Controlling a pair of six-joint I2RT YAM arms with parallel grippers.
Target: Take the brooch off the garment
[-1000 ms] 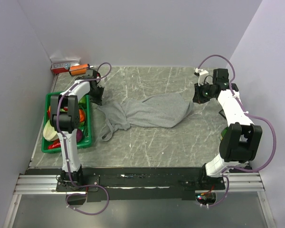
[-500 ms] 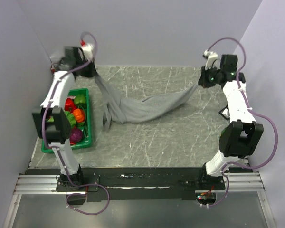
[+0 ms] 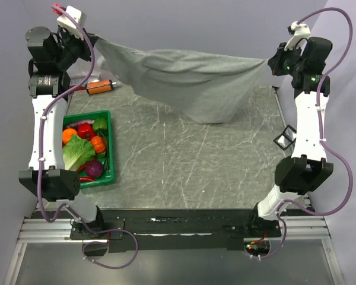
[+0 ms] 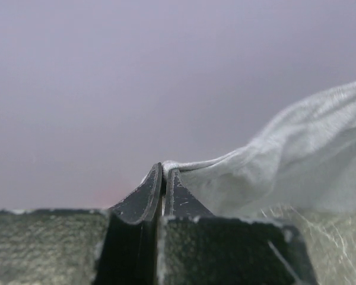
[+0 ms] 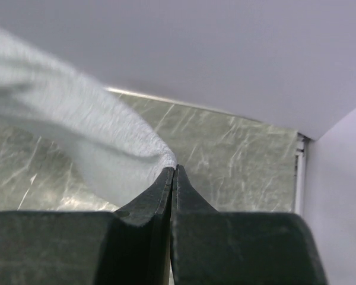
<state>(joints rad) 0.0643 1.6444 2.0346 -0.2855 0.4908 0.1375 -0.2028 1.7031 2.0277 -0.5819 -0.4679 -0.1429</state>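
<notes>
The grey garment (image 3: 184, 80) hangs stretched in the air between both arms, high above the table, sagging in the middle. My left gripper (image 3: 88, 43) is shut on its left corner; the left wrist view shows the cloth (image 4: 285, 166) pinched at the gripper's tips (image 4: 164, 169). My right gripper (image 3: 272, 59) is shut on its right corner; the right wrist view shows the cloth (image 5: 77, 130) running into the closed tips (image 5: 173, 169). No brooch shows in any view.
A green crate (image 3: 109, 122) of vegetables sits at the left of the table. An orange-and-black tool (image 3: 99, 86) and a red-and-white box lie at the back left. A small black frame (image 3: 283, 138) lies by the right arm.
Both arms rose and spread, lifting the garment off the table until it hangs taut between them. The left arm moved back off the crate.
</notes>
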